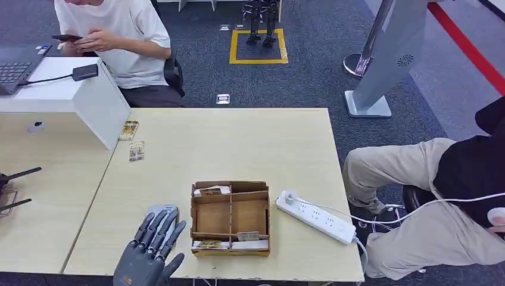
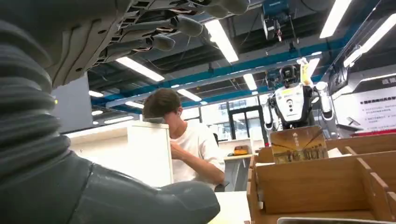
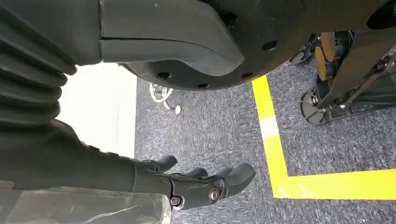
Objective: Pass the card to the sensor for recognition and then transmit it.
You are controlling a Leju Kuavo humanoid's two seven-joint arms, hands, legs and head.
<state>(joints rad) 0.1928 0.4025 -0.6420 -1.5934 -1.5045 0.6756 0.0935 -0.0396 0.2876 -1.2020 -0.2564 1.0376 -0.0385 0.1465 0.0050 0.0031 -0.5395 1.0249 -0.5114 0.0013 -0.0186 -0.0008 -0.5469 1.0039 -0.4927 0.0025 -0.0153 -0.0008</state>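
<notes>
My left hand (image 1: 149, 247) lies flat at the table's near edge, fingers spread and holding nothing; its fingertips rest over a grey sensor pad (image 1: 163, 209). Just right of it stands a cardboard divider box (image 1: 230, 218) with a card in the far compartment (image 1: 209, 191) and cards in the near one (image 1: 209, 243). In the left wrist view one card (image 2: 299, 144) stands upright in the box (image 2: 322, 186), beyond my thumb (image 2: 140, 200). My right hand (image 3: 187, 184) hangs over the carpet, fingers loosely bent, with nothing in it.
Two more cards (image 1: 128, 129) (image 1: 137, 151) lie at the table's far left by a white partition (image 1: 95, 101). A white power strip (image 1: 315, 216) lies right of the box. One person sits at the back left, another close at the right (image 1: 429, 196).
</notes>
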